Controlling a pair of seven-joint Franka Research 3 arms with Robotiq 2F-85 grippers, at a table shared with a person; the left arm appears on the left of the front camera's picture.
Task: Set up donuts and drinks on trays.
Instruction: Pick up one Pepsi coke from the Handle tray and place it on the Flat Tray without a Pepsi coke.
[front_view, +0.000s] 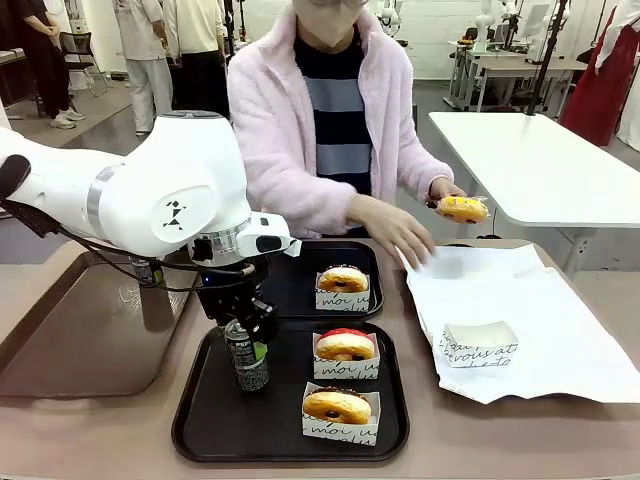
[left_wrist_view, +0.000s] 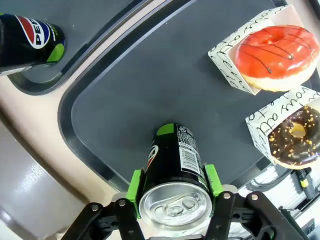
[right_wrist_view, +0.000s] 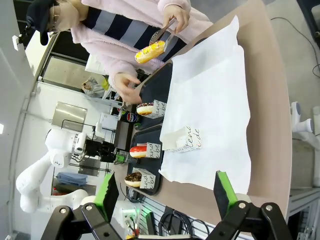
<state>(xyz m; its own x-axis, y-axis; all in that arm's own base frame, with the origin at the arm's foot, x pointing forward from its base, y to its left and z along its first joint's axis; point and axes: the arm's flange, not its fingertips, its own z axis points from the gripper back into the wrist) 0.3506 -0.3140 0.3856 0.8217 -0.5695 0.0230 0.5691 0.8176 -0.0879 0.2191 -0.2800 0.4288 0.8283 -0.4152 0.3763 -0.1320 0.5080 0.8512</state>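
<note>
Front view, near tray (front_view: 200, 425): black; chocolate donut (front_view: 337, 405) in a sleeve at its near right, red donut (front_view: 345, 345) just beyond.
Can (front_view: 246, 355): upright on the near tray's left part, clamped by the left gripper (front_view: 243, 325) from above.
Left arm (front_view: 130, 195): its white bulk hides part of the brown tray (front_view: 70, 330) at the left and a second can (front_view: 147, 271) behind it.
Far tray (front_view: 300, 290): black; one chocolate donut (front_view: 343, 279) in a sleeve.
White paper (front_view: 520, 310): right of the trays, an empty sleeve (front_view: 480, 345) on it.
Person: tongs hold a yellow donut (front_view: 462, 208) above the paper's far edge.
Left wrist view: green pads (left_wrist_view: 135, 187) press both sides of the can; label print readable here.
Right wrist view: right gripper (right_wrist_view: 165, 192) spread wide, holding nothing, above the table's right end.
</note>
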